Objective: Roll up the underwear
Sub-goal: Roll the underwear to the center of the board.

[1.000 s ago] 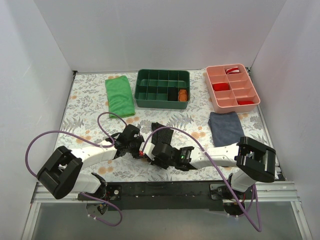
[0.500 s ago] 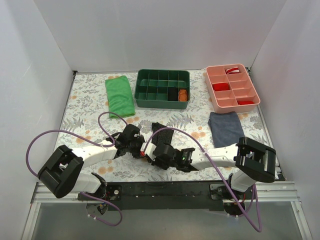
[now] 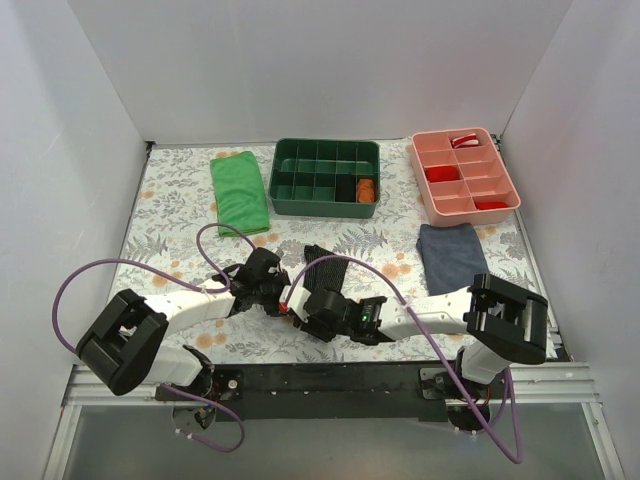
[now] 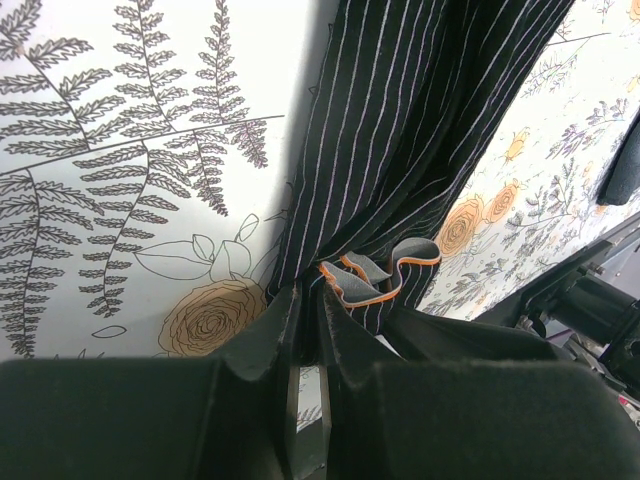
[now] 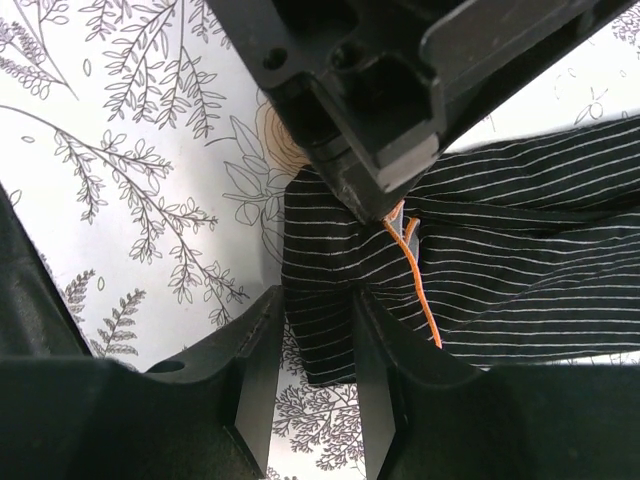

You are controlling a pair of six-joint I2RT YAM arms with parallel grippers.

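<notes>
Black pinstriped fabric is stretching across the middle of the flowered table (image 3: pixel 170 200) as two robot arms work on rolling the underwear (image 3: pixel 325 268). The garment is lying just beyond the two grippers, towards the middle of the table, well apart from the green cloth (image 3: pixel 240 193) at the far left and the navy garment (image 3: pixel 452 256) at the right.

The left gripper (image 4: pixel 303 312) is pinching the near end of the garment, its jaws closed tight on a bunch of cloth just beside the orange-edged trim (image 4: pixel 380 285). It appears to be anchoring that end so the fabric is pulled into long straight folds and cannot slide.

The right gripper (image 5: pixel 318 345) is coming in from the other side, just beside its partner. Its jaws are standing partly apart astride the near edge of the cloth. The fabric between them is lying flat, so they are not visibly squeezing it. The placement suggests the two are sharing one end, where a roll would begin. No roll is showing yet.

Behind them the green tray (image 3: pixel 325 177) and the pink tray (image 3: pixel 465 175) are sitting along the far side.

Compared with a second earlier, the right arm is sitting slightly further left, closer to the left gripper. The underwear, the left arm and the surrounding items are lying as they were.
</notes>
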